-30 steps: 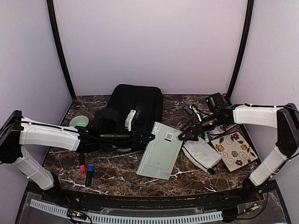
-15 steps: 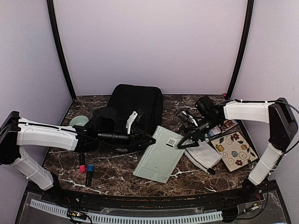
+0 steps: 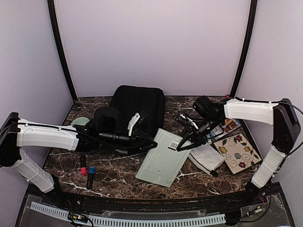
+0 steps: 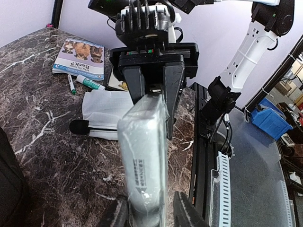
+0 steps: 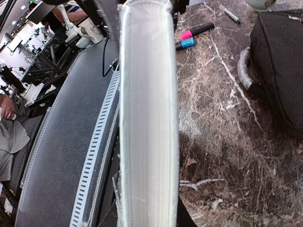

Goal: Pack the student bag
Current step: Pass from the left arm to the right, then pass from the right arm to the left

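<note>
Two grips on notebook [image 3: 163, 160]: left end effector [image 3: 152, 141], right end effector [image 3: 182, 144]; student bag [image 3: 137, 101] behind.

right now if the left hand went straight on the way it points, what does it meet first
Probably the right hand, clamped on the far end of the pale green book that both hold.

Dark brown marble-patterned bench [image 3: 118, 175] with white veins lying under soft, even light, plain pale lilac walls [image 3: 151, 42] enclosing it at the back and both sides, black posts [image 3: 60, 52] running up the rear corners, white slotted strip [image 3: 142, 221] running along the near edge, blue bin [image 4: 269, 119] sitting in the room beyond.
</note>
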`<action>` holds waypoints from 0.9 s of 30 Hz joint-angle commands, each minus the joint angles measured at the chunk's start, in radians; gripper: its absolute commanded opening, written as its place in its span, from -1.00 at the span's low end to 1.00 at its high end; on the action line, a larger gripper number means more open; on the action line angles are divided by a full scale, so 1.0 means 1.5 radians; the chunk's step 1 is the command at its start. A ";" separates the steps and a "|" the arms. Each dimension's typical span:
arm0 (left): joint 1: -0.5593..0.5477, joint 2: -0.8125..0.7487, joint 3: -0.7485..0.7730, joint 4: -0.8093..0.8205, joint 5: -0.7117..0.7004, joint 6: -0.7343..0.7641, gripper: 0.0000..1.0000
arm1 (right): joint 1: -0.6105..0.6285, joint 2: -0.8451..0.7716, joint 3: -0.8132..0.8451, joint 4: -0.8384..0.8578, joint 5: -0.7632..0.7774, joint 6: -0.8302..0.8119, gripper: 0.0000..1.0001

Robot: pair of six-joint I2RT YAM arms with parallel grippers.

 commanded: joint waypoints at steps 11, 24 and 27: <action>0.002 0.028 0.055 -0.092 0.056 0.059 0.19 | -0.002 0.011 0.080 -0.082 -0.021 -0.019 -1.00; 0.002 0.106 0.092 -0.048 0.098 0.037 -0.39 | 0.000 0.009 0.087 -0.084 -0.010 -0.011 -1.00; 0.002 0.112 0.098 -0.052 0.116 0.033 -0.68 | 0.000 0.010 0.094 -0.087 -0.003 -0.012 -1.00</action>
